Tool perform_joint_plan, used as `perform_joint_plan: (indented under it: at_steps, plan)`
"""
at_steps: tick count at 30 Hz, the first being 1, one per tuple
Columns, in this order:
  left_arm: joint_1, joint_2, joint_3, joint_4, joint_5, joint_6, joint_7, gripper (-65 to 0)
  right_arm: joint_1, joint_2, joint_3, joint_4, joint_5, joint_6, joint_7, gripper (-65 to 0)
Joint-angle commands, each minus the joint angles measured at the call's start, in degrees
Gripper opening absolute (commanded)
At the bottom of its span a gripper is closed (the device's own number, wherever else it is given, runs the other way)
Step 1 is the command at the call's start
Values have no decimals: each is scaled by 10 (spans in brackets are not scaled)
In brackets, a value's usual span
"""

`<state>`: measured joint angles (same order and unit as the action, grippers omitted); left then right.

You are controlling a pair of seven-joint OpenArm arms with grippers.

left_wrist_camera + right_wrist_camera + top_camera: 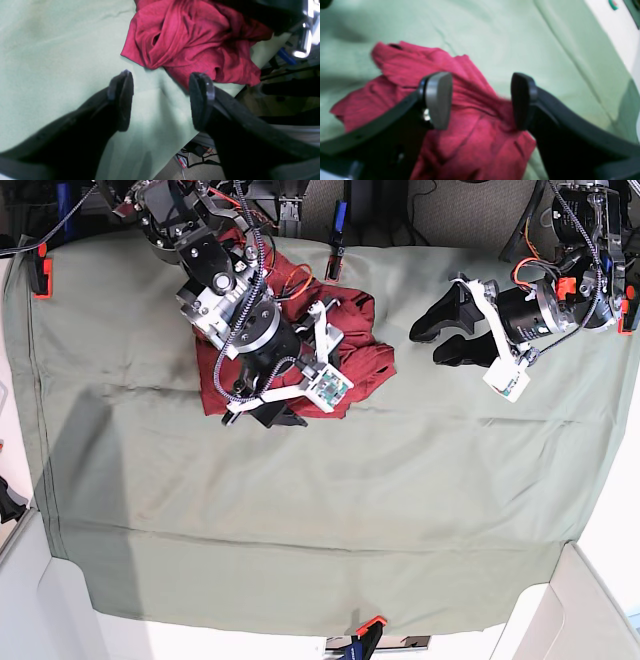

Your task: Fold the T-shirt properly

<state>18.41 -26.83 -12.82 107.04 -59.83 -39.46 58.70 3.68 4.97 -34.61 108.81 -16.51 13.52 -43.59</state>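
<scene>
The dark red T-shirt (pixel 365 365) lies crumpled in a heap at the back of the table, left of centre. In the right wrist view the T-shirt (pixel 475 140) lies right under my right gripper (pixel 481 100), which is open and holds nothing. In the base view the right arm (pixel 250 330) hangs over the heap and hides its middle. My left gripper (pixel 161 97) is open and empty over the green cloth. The T-shirt (pixel 190 37) lies just beyond its fingertips. In the base view the left gripper (pixel 432 343) is to the right of the heap, apart from it.
The sage-green table cloth (pixel 320 520) covers the whole table, with some creases. Orange clamps hold it at the back left (pixel 40 270) and the front edge (pixel 368 626). The table edge with cables (pixel 197 155) on the floor below shows in the left wrist view.
</scene>
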Motion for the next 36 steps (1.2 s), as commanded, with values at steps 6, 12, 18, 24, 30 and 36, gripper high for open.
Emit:
perform_joint_plan:
  at_steps: [6,12,18,24,30,36]
  plan:
    - [-3,-8,-4,7,-12,-5,-10,-270,9,-4,96,12,54,-42,23,-279]
    - [-3,-8,-4,7,-12,-5,-10,-270,9,-16,228,-14,205,-9,29,-279]
    - [-3,-8,-4,7,-13,-5,-10,-270,9,-43,268,-91,261,35,36,-279]
    - [-3,-8,-4,7,-13,-5,-10,-270,9,-59,266,-132,270,62,39,-279]
    - [-3,-8,-4,7,-13,-5,-10,-270,9,-61,266,-134,277,60,39,-604]
    - [-3,-8,-4,7,-12,-5,-10,-270,-1,-61,266,-100,308,76,5,-650]
